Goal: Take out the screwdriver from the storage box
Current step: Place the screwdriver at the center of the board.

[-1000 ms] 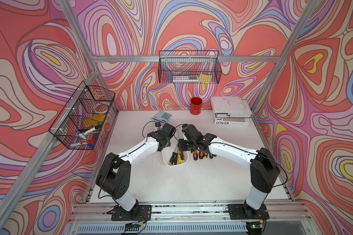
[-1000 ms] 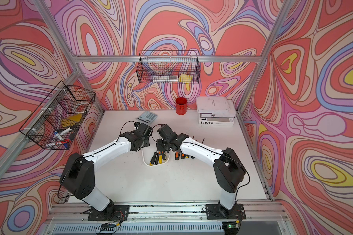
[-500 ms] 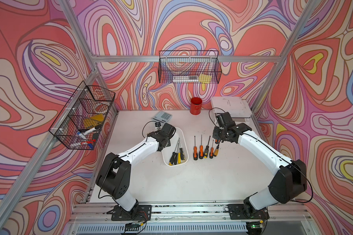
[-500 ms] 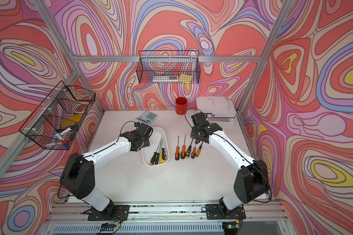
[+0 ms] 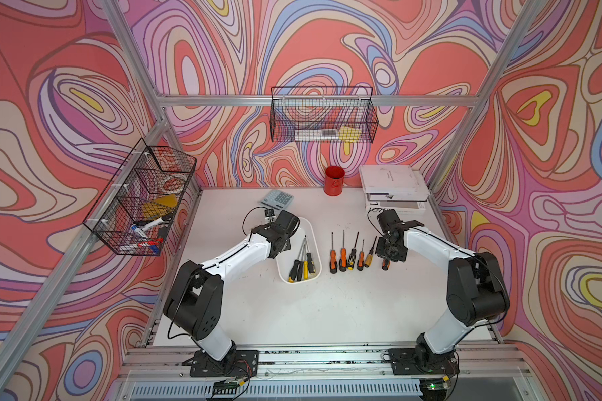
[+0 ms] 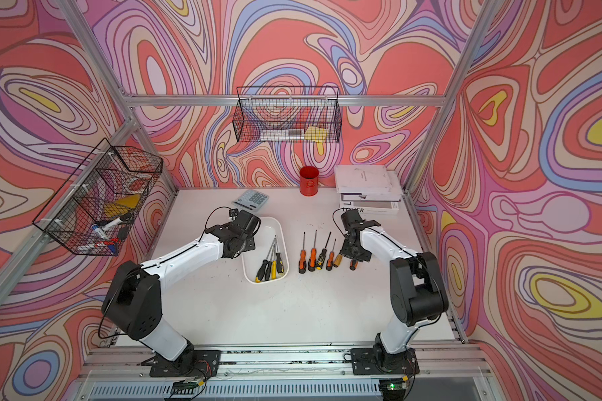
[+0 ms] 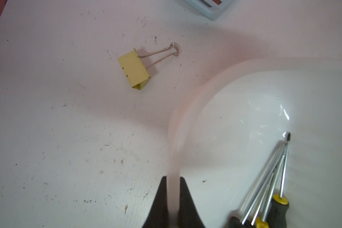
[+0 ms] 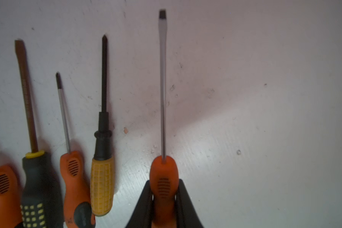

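Our white worktop (image 5: 310, 312) has the storage box (image 5: 306, 225) sitting between our two arms, with a few black-and-yellow drivers (image 5: 301, 267) inside. Our left hand (image 7: 173, 183) is pinched tight on the box rim. Our right hand (image 8: 163, 189) is clamped narrow on the orange-handled screwdriver (image 8: 162, 88), well outside the box, just past the row of loose drivers (image 5: 351, 257). We think it's still a little above the worktop, hard to tell.
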### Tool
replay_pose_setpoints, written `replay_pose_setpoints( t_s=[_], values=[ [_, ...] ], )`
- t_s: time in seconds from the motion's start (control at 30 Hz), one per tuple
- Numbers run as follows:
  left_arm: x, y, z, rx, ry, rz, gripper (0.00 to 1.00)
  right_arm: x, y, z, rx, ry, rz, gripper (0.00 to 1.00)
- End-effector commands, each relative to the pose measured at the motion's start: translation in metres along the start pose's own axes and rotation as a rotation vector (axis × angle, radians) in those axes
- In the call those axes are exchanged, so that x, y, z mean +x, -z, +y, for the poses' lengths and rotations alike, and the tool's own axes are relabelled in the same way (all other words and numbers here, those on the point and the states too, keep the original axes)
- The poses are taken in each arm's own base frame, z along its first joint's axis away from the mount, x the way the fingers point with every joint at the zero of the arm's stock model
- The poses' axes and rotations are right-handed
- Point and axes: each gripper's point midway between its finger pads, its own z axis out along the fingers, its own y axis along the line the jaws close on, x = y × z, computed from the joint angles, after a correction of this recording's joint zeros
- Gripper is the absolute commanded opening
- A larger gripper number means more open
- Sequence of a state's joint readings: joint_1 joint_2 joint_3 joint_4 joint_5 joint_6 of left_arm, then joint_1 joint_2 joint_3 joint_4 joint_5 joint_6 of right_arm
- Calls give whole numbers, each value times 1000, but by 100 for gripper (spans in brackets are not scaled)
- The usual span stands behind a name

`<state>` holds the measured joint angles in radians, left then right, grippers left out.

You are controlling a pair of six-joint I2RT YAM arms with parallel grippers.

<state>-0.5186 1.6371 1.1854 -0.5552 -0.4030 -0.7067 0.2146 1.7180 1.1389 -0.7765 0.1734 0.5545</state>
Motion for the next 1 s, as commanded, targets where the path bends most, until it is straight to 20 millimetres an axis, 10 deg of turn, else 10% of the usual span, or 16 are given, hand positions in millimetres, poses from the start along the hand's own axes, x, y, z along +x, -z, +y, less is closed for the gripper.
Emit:
replay_pose_setpoints(
  t_s=[0.0,0.7,0.97],
  values=[
    [-9,11,0,4,1,-21,0,-1,-21,16,-57,23,29,0],
    [-8,9,0,0,-2,-15,0,1,-49,44,-135,63,125,0],
    [-9,11,2,-8,-4,-19,0,1,-46,37,-96,61,132,32]
  ],
)
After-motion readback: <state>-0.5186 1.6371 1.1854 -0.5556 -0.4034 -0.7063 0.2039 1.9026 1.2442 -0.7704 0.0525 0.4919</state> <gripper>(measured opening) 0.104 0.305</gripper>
